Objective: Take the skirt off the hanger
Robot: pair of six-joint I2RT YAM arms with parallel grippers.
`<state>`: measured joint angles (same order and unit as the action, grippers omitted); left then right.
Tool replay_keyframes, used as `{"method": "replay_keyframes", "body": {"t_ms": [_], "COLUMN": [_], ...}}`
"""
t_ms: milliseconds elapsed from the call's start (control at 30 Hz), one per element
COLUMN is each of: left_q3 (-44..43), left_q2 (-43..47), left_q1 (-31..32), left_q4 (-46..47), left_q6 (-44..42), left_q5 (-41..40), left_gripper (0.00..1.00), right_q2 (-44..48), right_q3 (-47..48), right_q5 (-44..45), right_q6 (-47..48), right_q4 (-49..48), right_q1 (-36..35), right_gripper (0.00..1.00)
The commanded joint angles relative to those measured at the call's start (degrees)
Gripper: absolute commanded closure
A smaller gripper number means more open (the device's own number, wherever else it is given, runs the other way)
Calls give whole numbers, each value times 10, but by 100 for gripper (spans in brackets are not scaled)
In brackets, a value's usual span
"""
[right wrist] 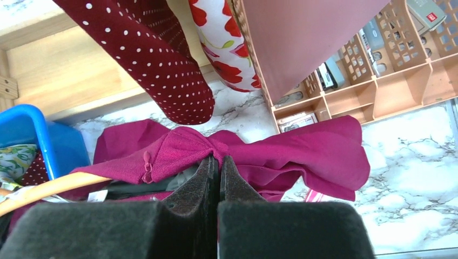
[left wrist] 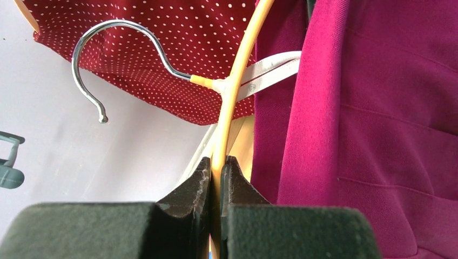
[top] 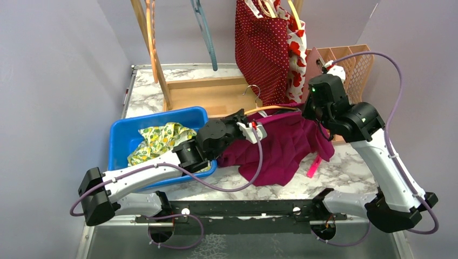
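Observation:
A magenta skirt [top: 281, 143] is held up above the marble table, still partly on a yellow hanger [top: 270, 109] with a metal hook [left wrist: 116, 54]. My left gripper [top: 249, 128] is shut on the hanger's yellow arm [left wrist: 229, 102], with the skirt [left wrist: 378, 118] to its right. My right gripper [top: 316, 110] is shut on a pinched fold of the skirt's waistband [right wrist: 216, 148], beside its zipper pull [right wrist: 146, 164]. The hanger's arm [right wrist: 48, 189] shows at the left of the right wrist view.
A blue bin [top: 127, 135] with a floral cloth [top: 159, 140] stands at the left. A wooden rack [top: 205, 94] at the back holds a red polka-dot garment [top: 262, 48] and a poppy-print one [top: 296, 51]. A peach organizer [top: 354, 65] stands at the back right.

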<state>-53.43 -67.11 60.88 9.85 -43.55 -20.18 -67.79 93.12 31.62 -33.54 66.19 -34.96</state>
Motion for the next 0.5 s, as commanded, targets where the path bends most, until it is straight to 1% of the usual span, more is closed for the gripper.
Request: {"method": "replay_keyframes", "body": {"t_ms": [0, 67, 133, 167, 200, 300, 400, 467], "left_q3": [5, 15, 20, 18, 13, -5, -28, -38], "left_q2": [72, 90, 106, 110, 114, 111, 82, 65], "left_q1": [-16, -16, -16, -16, -16, -16, -16, -16], "left_q4": [34, 31, 20, 9, -3, -22, -13, 19], "left_q6": [34, 34, 38, 40, 48, 66, 88, 96], "left_q5": [-82, -79, -72, -66, -56, -16, 4, -8], "left_gripper": [100, 100, 100, 100, 100, 100, 100, 100], "right_q2": [17, 23, 29, 31, 33, 41, 43, 44], "right_q3": [7, 6, -1, -2, 3, 17, 15, -7], "right_q5": [126, 107, 81, 58, 14, -220, -489, -613], "right_q6": [71, 113, 154, 171, 185, 224, 250, 245], "right_q4": [84, 59, 27, 14, 1, -43, -77, -89], "right_q1": [57, 86, 131, 142, 144, 144, 144, 144], "right_gripper": [99, 99, 99, 99, 99, 99, 99, 99]}}
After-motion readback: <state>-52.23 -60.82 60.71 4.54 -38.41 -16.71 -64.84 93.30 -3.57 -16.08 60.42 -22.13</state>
